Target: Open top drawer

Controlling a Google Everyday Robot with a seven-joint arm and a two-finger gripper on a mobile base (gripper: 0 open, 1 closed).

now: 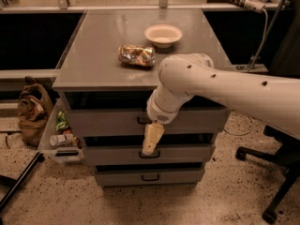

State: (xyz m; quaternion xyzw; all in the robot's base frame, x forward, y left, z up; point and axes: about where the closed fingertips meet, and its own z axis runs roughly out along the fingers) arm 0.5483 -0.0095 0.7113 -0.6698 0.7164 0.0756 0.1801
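The top drawer [103, 122] is the uppermost of three grey drawers in a cabinet, with a small black loop handle [142, 121] at centre. Its front stands about level with the two drawers below. My gripper [151, 139] hangs downward from the white arm [225, 86], just below and slightly right of that handle, in front of the gap above the middle drawer [187, 153]. The wrist covers part of the top drawer's front.
On the cabinet top [93, 55] lie a crumpled snack bag [136, 55] and a white bowl [163, 34]. A brown bag [33, 111] and a clear bin of items [58, 137] stand at the left. An office chair base [276, 172] is at the right.
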